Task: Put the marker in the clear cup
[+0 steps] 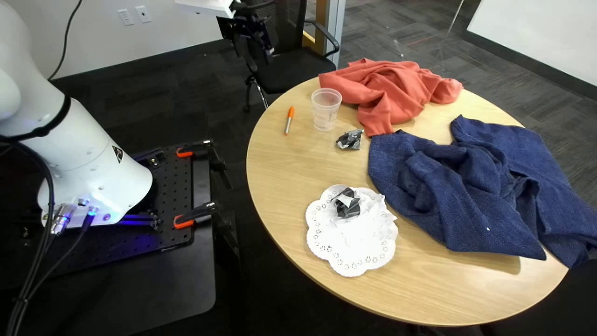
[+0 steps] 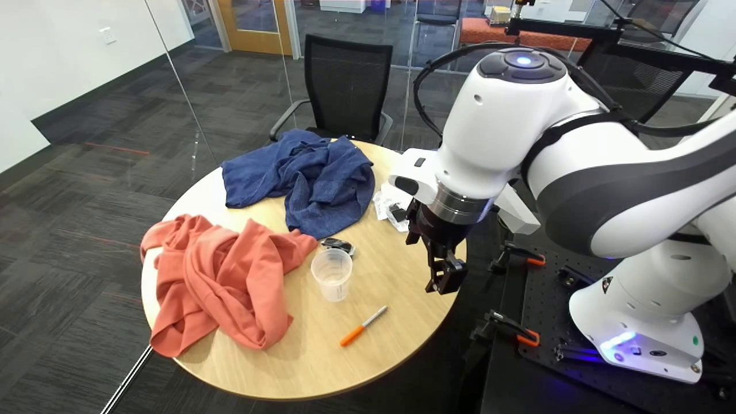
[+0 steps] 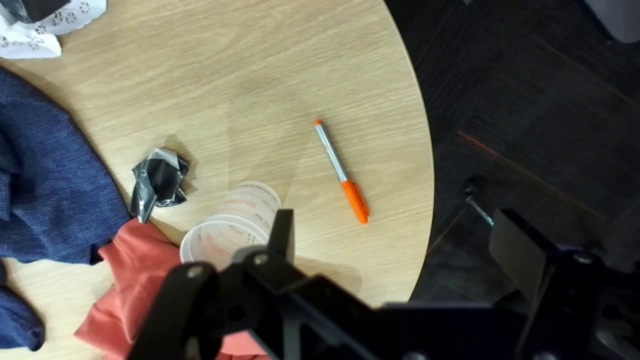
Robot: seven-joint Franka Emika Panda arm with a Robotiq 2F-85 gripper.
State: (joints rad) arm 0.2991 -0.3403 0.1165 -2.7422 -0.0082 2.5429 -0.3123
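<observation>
An orange-capped grey marker lies on the round wooden table, in both exterior views [image 1: 289, 120] [image 2: 364, 326] and in the wrist view [image 3: 342, 170]. The clear cup stands upright beside it, in both exterior views [image 1: 325, 112] [image 2: 332, 276]. In the wrist view the cup [image 3: 255, 200] is partly hidden by one finger. My gripper [image 3: 395, 232] is wide open with nothing between its fingers. It hangs above the table near its edge on the robot's side, apart from marker and cup, in both exterior views [image 1: 268, 53] [image 2: 444, 282].
A crumpled black wrapper [image 1: 350, 139] lies near the cup. A coral cloth [image 1: 387, 88] lies behind the cup and a dark blue cloth [image 1: 466, 186] is beside it. A white doily [image 1: 352, 247] holds another crumpled wrapper [image 1: 347, 203]. The table's curved edge [image 3: 422, 115] runs near the marker.
</observation>
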